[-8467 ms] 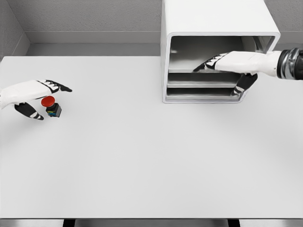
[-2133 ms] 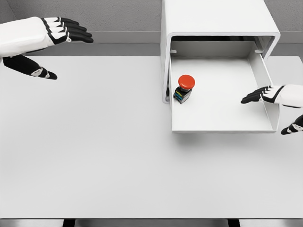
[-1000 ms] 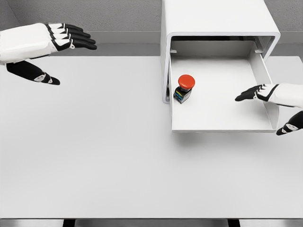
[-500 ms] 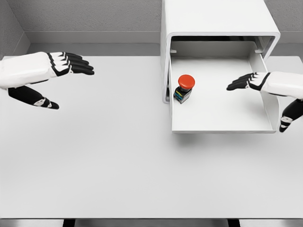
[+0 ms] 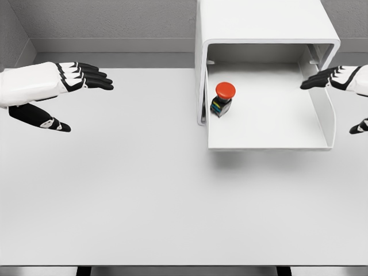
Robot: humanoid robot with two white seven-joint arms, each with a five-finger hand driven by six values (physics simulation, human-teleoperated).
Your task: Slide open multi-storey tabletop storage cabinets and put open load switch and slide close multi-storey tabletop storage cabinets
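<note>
One white cabinet [image 5: 264,23] stands at the table's twelve-to-one o'clock edge, its one visible drawer [image 5: 270,123] pulled out toward six o'clock. Inside the drawer, near its nine o'clock wall, sits a single switch [image 5: 223,99] with a red button on a dark body, upright. Two hands show: the left hand [image 5: 54,86] hovers above the table at nine o'clock, fingers spread and holding nothing; the right hand [image 5: 344,80] reaches in at three o'clock beside the drawer's right wall, fingers extended and empty, thumb apart below. The table [image 5: 144,195] is plain white, with grey walls behind it.
</note>
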